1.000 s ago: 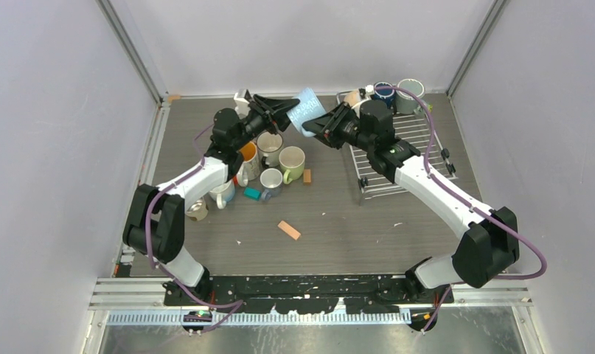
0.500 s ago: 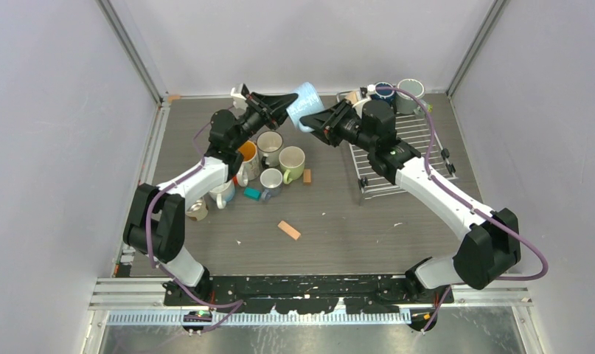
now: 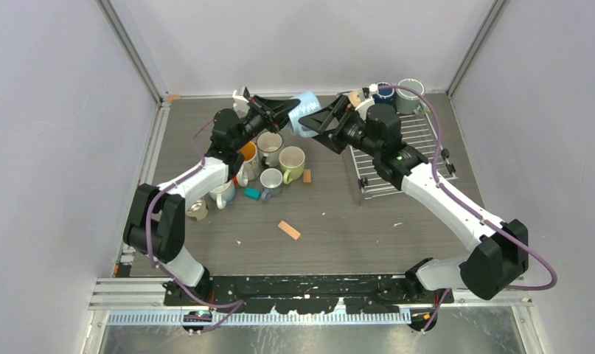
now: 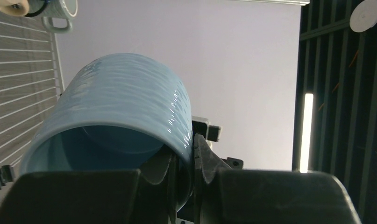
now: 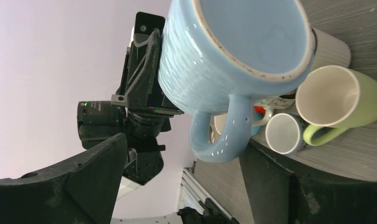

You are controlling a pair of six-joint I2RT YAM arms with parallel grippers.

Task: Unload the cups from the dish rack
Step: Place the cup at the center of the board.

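Mug (image 3: 306,113) aloft in raised left tool (image 3: 290,109); right tool (image 3: 324,116) seemingly spread

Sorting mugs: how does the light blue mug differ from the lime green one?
The light blue mug is ribbed, blue inside; the lime green mug is smooth, pale inside. The blue one hangs tilted in the left gripper; the green one stands on the table. Both have one handle.

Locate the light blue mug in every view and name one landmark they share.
Top external: light blue mug upper centre, held in the air.
Left wrist: mug fills the left half, mouth toward the camera.
Right wrist: mug top centre, handle pointing down.
Shared landmark: the left tool clamped on its rim, visible in all three.
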